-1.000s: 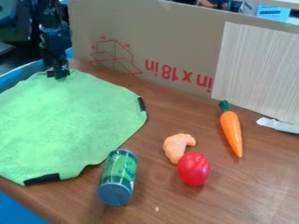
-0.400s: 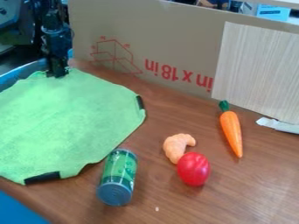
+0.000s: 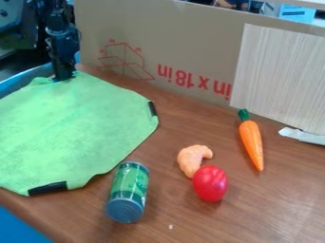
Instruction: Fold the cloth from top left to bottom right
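My black gripper (image 3: 63,76) hangs at the upper left, its tip at the top edge of the green cloth (image 3: 70,130). The fingers look closed together on that edge, and the cloth rises slightly around them. Spread mostly flat, the cloth covers the left side of the table, with one black strip on its right edge and another on its bottom edge.
Right of the cloth's lower edge lies a green can (image 3: 128,192). Beyond it are a red tomato-like toy (image 3: 210,183), an orange curved toy (image 3: 192,160) and a carrot (image 3: 251,142). A cardboard wall (image 3: 184,52) stands along the back of the table (image 3: 273,204).
The gripper has shifted slightly up and to the right. The cloth's top edge near it has lifted a little, and its right edge has moved slightly left.
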`<state>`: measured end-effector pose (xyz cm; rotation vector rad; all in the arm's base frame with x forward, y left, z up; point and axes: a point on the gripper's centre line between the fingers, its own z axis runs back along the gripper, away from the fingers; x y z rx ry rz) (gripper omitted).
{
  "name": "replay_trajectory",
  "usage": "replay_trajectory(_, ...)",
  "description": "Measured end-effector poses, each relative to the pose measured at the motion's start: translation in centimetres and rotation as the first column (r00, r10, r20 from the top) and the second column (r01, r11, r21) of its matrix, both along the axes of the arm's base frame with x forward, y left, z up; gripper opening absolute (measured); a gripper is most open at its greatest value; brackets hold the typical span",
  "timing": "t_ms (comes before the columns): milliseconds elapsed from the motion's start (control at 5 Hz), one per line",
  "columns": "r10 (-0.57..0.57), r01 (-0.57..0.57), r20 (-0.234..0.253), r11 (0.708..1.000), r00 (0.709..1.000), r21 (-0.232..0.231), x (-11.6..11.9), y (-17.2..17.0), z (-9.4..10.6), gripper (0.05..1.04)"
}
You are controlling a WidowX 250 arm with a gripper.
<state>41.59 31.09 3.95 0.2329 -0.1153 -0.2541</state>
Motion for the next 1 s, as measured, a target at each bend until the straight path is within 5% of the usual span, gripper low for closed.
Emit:
replay_trajectory(200,-0.013,0.014,0.023,0.998,1.000,-0.061,-0.5,-1.4,0.4,0.054)
replay_trajectory(600,-0.135,0.155,0.176,0.982,0.975,-0.108,-3.1,-6.4,7.0,0.054)
replay_trajectory(1000,-0.242,0.264,0.267,0.963,0.933,-0.051,-7.0,-10.4,9.7,0.053)
